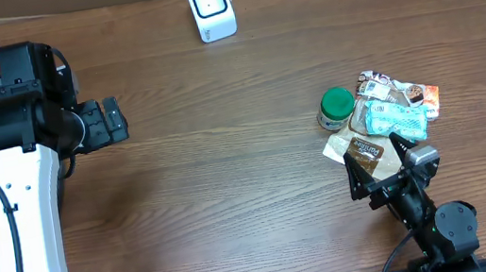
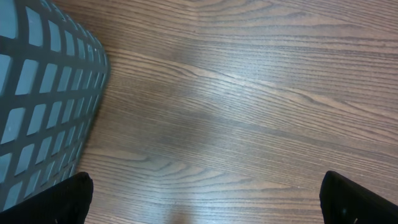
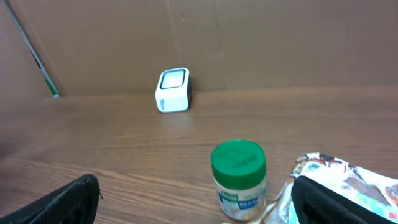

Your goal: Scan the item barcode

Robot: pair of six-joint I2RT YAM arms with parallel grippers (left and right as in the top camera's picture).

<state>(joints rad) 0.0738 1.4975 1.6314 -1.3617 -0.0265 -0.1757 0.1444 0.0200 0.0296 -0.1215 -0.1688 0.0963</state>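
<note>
Wooden table (image 1: 227,157) bears a green-lidded jar (image 1: 336,107) and packets (image 1: 393,118) just ahead of the wide-open right gripper (image 1: 375,163).

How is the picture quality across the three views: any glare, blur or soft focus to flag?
Overhead: evenly lit and sharp, with only a faint shadow on the table. Left wrist: a pale sheen across the wood, its own fingers dark and out of focus. Right wrist: softer overall, the label on the green-lidded jar unreadable, fingers blurred.
</note>
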